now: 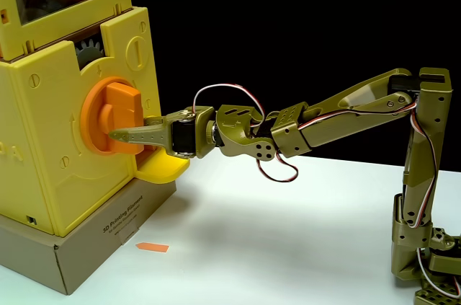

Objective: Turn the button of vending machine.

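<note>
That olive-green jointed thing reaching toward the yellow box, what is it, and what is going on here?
It is a small robot arm, seen from a camera standing still at the side. Its base stands on a white table at the right. At its tip is a two-finger gripper, a simple pincer. The yellow box is a toy vending machine resting on a grey cardboard box. The gripper's fingers are at the bar handle of the orange button, the knob you twist. Whether they clamp it cannot be told. Below sits a yellow tray, and an orange strip lies on the table.
</note>
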Robot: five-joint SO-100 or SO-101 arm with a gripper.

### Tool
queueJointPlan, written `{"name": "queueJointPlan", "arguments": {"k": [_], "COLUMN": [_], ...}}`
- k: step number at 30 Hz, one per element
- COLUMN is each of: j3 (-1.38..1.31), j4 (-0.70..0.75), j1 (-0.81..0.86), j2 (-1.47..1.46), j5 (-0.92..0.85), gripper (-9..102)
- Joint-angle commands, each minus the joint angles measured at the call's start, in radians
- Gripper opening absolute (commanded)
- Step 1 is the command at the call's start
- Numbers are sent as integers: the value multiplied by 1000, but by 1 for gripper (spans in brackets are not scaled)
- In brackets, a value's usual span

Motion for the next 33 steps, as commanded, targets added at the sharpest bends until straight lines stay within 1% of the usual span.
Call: {"name": "queueJointPlan", "arguments": {"k": [1, 4, 14, 22, 30, 32, 33], "j3": [-54, -54, -51, -52, -46, -46, -46], "j4": [-17, -17, -28, -57, -52, -38, -35], "j1": [6, 11, 34, 41, 25, 20, 18], "j2": [5, 5, 12, 12, 12, 12, 11], "j5": [-8, -8, 49, 60, 51, 46, 43], "gripper": [25, 24, 22, 17, 5, 0, 0]}}
